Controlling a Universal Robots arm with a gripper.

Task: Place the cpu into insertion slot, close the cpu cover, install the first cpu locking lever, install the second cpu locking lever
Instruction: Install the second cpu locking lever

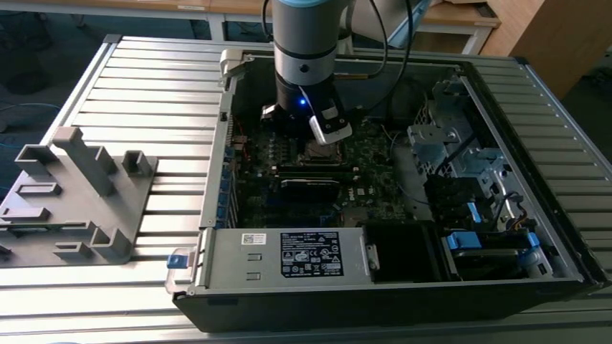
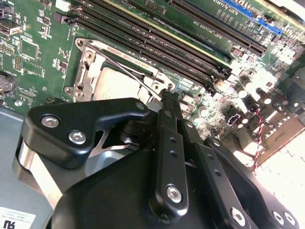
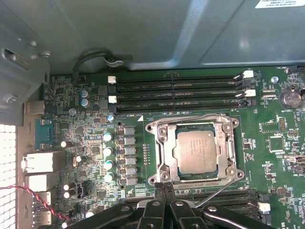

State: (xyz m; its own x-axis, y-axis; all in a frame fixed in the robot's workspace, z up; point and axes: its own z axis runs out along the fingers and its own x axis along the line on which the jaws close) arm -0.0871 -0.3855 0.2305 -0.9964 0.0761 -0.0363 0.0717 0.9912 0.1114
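The gripper (image 3: 167, 187) hangs low over the motherboard (image 3: 90, 138) inside an open computer case (image 1: 402, 287), its black fingers (image 2: 167, 102) drawn together to a narrow tip with nothing between them, the tip poised at the edge of the insertion slot (image 3: 162, 162) beside a thin wire locking lever (image 3: 217, 193) that slants up off the board. Both wrist views show the cpu (image 3: 198, 151) lying flat and square in the slot, its dull silver top showing through the window of the cpu cover (image 3: 228, 143), which lies down around it as a silver frame. The chip is judged seated and the cover closed. A second wire lever (image 3: 190, 118) runs along the far side of the frame, next to the long black memory slots (image 3: 176, 95); whether it is hooked under its catch cannot be told, while the slanting lever by the fingertips appears unlatched, so the lever work looks unfinished. In the exterior view the arm (image 1: 304, 50) reaches straight down into the case, which lies on its side on a slatted metal table (image 1: 143, 93); the case also holds a boxed power supply (image 1: 287, 254) and drive bays with blue tabs (image 1: 459, 240). A grey plastic fixture (image 1: 77, 193) sits on the table at the exterior view's left, well apart from the case.
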